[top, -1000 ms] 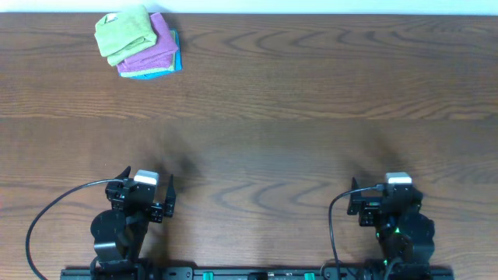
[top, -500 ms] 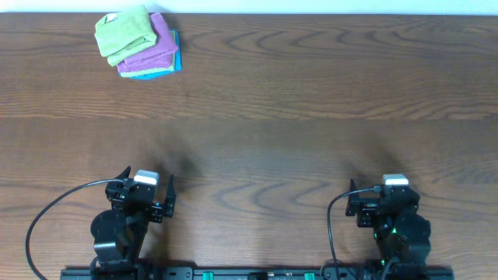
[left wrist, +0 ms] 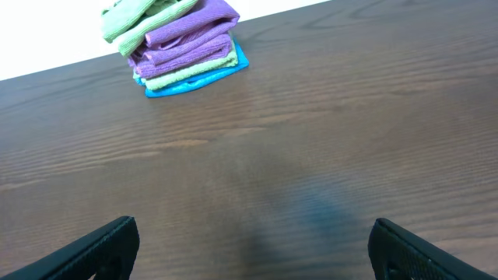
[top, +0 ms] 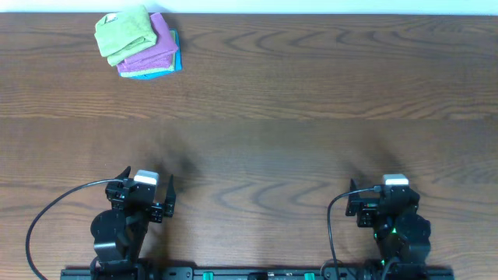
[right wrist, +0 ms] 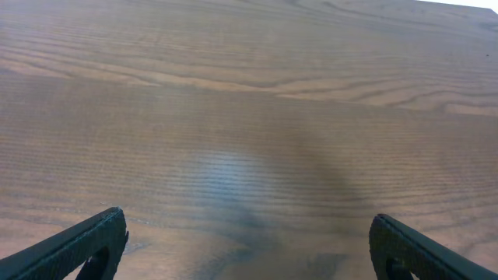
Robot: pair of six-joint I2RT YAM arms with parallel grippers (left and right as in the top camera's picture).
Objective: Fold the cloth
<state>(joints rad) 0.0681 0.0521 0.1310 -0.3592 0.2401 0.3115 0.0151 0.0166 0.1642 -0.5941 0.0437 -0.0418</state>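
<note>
- Table [top: 311, 93]: dark wood w/ visible grain, smooth, faint sheen.
- Cloth [top: 123, 31], table's far-left corner: soft fabric, finely ribbed, matt.
- Left gripper [left wrist: 253, 247], right gripper [right wrist: 249, 247]: matt black, plastic-looking.

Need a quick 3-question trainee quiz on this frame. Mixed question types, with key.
1. True or false: the lime-green cloth tops the stack at the far left corner of the table.
2. What lies at the bottom of the stack? A) a red cloth B) the blue cloth C) a sponge
3. Fill in: the left gripper and right gripper both stand ____, holding nothing.

Key: 1 true; 2 B; 3 open.
</note>
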